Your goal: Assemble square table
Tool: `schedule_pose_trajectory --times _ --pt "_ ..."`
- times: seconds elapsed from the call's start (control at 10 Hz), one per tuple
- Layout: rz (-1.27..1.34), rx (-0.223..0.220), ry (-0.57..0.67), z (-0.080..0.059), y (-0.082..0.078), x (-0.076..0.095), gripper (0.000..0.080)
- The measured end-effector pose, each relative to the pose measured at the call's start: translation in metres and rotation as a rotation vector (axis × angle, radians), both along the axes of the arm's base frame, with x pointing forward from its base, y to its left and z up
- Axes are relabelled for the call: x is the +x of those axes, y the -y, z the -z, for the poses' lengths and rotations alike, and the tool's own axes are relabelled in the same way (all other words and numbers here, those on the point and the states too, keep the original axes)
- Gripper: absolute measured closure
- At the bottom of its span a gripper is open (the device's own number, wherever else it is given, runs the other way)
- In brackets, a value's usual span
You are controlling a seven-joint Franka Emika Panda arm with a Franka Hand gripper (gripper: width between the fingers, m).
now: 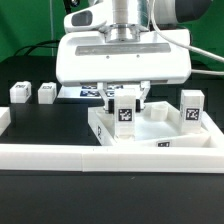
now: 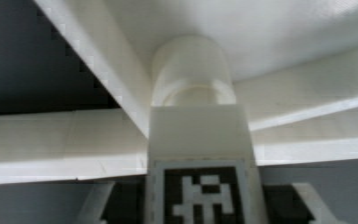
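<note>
One white plastic square tray-like tabletop [image 1: 160,135] with a raised rim, lying on the black desk [image 1: 50,125] toward the exterior view's right, just behind the long low white border wall [image 1: 110,158]. Standing at its near right corner, a first small white tagged leg block [image 1: 192,108]; fastened or merely set there, cannot tell. Held upright over the left part of the top, a second white tagged leg block [image 1: 125,117], apparently clamped between the fingers of the white two-finger gripper [image 1: 126,100] directly above the tray. From the wrist view, round socket of the tray just beyond that block's end, close to where two rim edges meet. Judged early to midway: at most one leg in, one being placed. Still to do: a third leg block [image 1: 20,93] and a fourth leg block [image 1: 46,93], loose and well apart from the top at the exterior view's left. Farther back, the marker board [image 1: 92,91].
</note>
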State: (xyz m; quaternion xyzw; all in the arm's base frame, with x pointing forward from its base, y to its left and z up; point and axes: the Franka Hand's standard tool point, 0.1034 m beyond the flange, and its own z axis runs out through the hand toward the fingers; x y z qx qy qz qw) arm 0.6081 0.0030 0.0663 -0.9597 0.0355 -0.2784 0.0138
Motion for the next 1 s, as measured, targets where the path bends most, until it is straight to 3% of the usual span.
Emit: schedule_pose_trajectory --times 0.7,0.8,0.9,1.0 --pt "0.026 0.013 0.010 -0.004 0.003 0.012 0.0511" --pt "0.025 0.014 0.009 -0.003 0.003 0.012 0.0445" --pt "0.025 0.014 0.009 -0.003 0.003 0.012 0.0281" --pt "0.025 0.014 0.009 -0.003 0.003 0.012 0.0281"
